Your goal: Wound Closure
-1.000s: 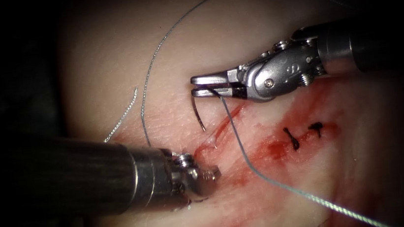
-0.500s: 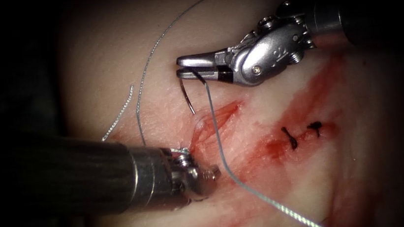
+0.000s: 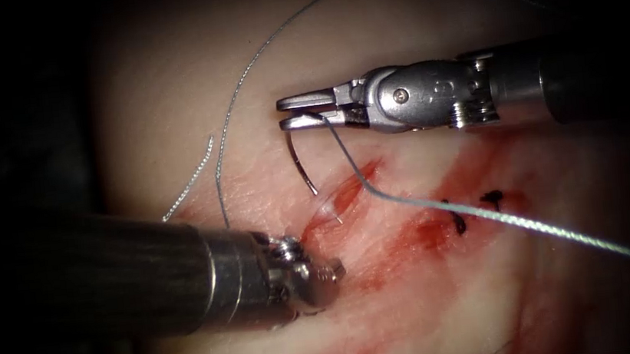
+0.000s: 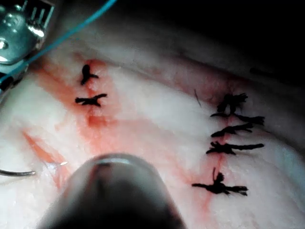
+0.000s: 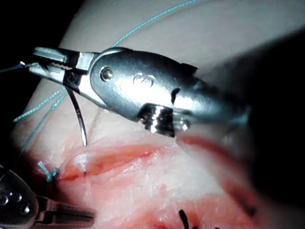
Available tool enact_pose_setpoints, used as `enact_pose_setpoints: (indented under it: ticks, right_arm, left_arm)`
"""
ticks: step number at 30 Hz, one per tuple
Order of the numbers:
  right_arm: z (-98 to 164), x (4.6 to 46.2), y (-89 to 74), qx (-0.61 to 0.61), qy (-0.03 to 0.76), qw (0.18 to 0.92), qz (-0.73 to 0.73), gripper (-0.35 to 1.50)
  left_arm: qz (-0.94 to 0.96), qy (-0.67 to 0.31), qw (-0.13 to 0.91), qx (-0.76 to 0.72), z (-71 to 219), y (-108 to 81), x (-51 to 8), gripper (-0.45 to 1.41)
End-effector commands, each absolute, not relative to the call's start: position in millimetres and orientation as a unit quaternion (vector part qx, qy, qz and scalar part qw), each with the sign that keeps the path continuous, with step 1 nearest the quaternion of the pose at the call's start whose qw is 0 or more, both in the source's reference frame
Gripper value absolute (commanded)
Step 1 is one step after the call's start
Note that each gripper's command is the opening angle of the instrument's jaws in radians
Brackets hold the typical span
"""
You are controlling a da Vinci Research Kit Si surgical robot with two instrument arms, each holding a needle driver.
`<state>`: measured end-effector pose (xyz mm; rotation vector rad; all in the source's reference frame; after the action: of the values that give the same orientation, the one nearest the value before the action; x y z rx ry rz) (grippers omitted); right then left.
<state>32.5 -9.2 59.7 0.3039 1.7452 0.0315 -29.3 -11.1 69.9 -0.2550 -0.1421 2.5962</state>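
The right tool point(image 3: 309, 110) has its two jaws clamped on the curved needle point(image 3: 299, 159), near the end where the thread joins. Held like that, the needle runs down into the tissue point(image 3: 169, 98) at the cut's edge, and its sharp tip pokes out in the cut point(image 3: 343, 193). It is in the tissue. The needle is thin, dark and bent like a hook.

The thread point(image 3: 488, 214) is pale, thin and twisted like a tiny rope. It leaves the jaws, bends down and runs off across the right side of the cut. Another long loop of it curves high over the pale skin on the left side.

The left tool point(image 3: 316, 273) lies low on the left side of the cut, its shiny metal tip pressed near the wet red fluid point(image 3: 420, 232). One cannot tell if its jaws are parted or closed, or if they hold anything.

Dark knotted stitches point(image 3: 458, 217) sit on the right. The tissue looks soft, pale and wet
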Motion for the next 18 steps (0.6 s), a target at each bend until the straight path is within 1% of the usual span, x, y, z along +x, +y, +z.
enact_pose_setpoints:
  ticks: [1,3,8,11,14,18]
  right_arm:
    - [59.8,33.7,-9.2,0.151,0.750,0.643,0.044,-0.35]
    - [60.1,33.8,-8.8,0.159,0.719,0.674,0.066,-0.35]
    - [60.8,33.4,-8.7,0.179,0.679,0.704,0.106,-0.35]
    - [61.3,32.7,-9.5,0.205,0.648,0.713,0.174,-0.35]
    - [61.7,32.4,-9.7,0.233,0.630,0.717,0.186,-0.35]
    - [62.4,32.1,-10.4,0.319,0.607,0.692,0.227,-0.35]
  left_arm:
    - [0.959,-0.053,0.261,-0.094,70.4,-11.3,-29.7,-0.15]
    - [0.959,-0.053,0.261,-0.094,70.4,-11.3,-29.7,-0.13]
    - [0.959,-0.053,0.261,-0.094,70.3,-11.3,-29.7,-0.13]
    - [0.959,-0.053,0.262,-0.094,70.3,-11.3,-29.8,-0.13]
    - [0.959,-0.054,0.262,-0.094,70.2,-11.2,-29.8,-0.11]
    - [0.959,-0.054,0.262,-0.094,70.2,-11.2,-29.8,-0.11]
